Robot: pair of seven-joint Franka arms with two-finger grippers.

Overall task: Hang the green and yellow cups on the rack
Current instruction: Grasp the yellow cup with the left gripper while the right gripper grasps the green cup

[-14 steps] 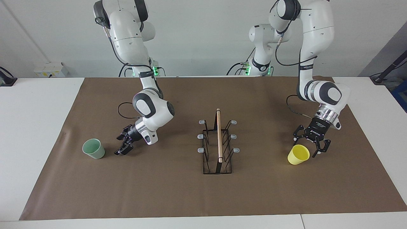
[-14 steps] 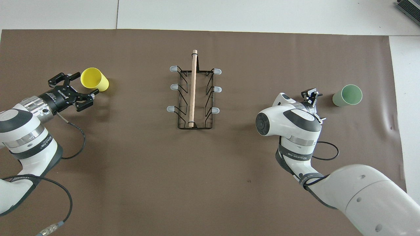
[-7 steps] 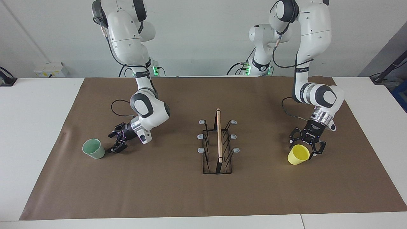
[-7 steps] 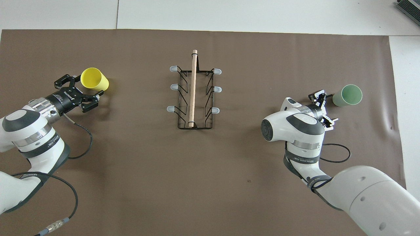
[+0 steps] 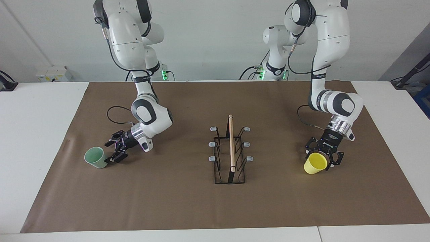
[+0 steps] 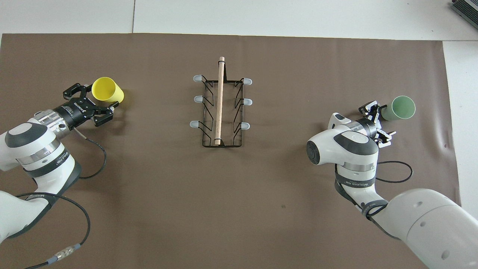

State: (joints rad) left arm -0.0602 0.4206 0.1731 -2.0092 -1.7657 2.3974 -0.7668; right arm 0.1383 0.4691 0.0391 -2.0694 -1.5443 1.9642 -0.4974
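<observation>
Both arms reach down low, the right wrist bent outward toward its own end of the desk. The left pincer (image 5: 322, 158) points gently down, jaws spread wide. The right pincer (image 5: 113, 155) lies nearly level, jaws likewise spread.

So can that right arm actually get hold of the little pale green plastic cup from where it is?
Probably yes. The right gripper is open and low beside the pale green plastic cup, upright on the brown mat, with nothing between them.
</observation>
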